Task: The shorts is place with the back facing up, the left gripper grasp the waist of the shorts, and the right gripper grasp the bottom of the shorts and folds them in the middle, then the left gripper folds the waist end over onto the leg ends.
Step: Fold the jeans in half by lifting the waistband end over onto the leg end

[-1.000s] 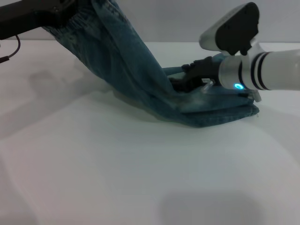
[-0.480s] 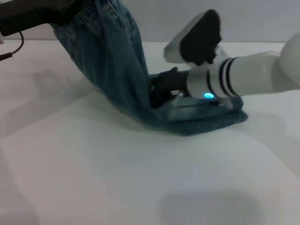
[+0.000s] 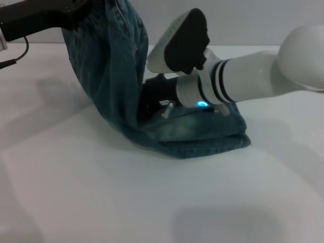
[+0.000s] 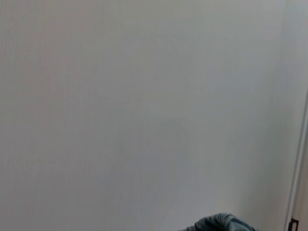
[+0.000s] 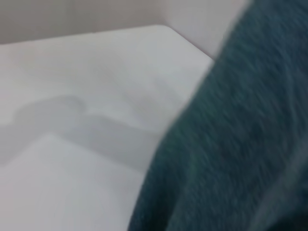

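Faded blue-green denim shorts [image 3: 126, 86] are half lifted: the upper end hangs from the top left of the head view, cloth drapes down in a steep sheet, and the lower part lies flat on the white table [image 3: 101, 202] just right of centre.

The left gripper [image 3: 76, 6], a slim black jaw on a black arm, sits at the top left edge of the head view, up against the raised end of the shorts. The waist [image 3: 109, 7] runs out of view there; the puckered band is not clearly visible. Can't tell how far the left fingers are spread, but they pinch the cloth.

The right gripper [image 3: 149, 101], a black jaw on a grey-white rounded wrist with black bands and a lit cyan dot, comes in low from the right. It lies over the flat part and pushes into the fold where the hanging sheet meets the flat layer. Its fingertips are buried behind denim, part open, so can't tell whether it holds anything.

The flat lower end [image 3: 217, 142] shows 2 stacked layer edges facing the near right.

Left wrist view: mostly plain pale surface, with a small bump of blue-green denim [image 4: 219, 224] at the frame edge.

Right wrist view: blurred denim [image 5: 231, 144] fills 1 side, close to the lens, with white table [image 5: 72, 120] beyond carrying a soft shadow.
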Robot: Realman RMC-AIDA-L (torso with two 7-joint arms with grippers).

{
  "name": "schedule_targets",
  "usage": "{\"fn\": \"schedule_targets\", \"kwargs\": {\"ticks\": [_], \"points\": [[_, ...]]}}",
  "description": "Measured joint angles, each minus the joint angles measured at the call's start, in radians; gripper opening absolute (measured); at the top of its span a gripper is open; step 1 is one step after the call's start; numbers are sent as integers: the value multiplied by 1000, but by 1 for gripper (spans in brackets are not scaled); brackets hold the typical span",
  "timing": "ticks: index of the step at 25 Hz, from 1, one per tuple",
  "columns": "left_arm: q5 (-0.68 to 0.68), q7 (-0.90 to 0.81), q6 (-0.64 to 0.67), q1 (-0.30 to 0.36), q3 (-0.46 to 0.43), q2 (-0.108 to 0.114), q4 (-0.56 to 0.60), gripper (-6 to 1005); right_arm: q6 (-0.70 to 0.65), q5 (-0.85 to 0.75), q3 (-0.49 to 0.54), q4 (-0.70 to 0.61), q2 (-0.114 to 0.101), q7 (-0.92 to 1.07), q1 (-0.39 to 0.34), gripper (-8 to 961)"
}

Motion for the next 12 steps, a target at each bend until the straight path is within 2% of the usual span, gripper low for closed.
{"fn": "schedule_targets", "kwargs": {"ticks": [6, 12], "points": [[0, 0, 0, 0, 1, 0, 0, 76, 3, 20, -27, 4, 0, -2, 19, 576], [1, 0, -2, 9, 10, -1, -1, 86, 7, 13, -7, 11, -10, -2, -37, 574]]}}
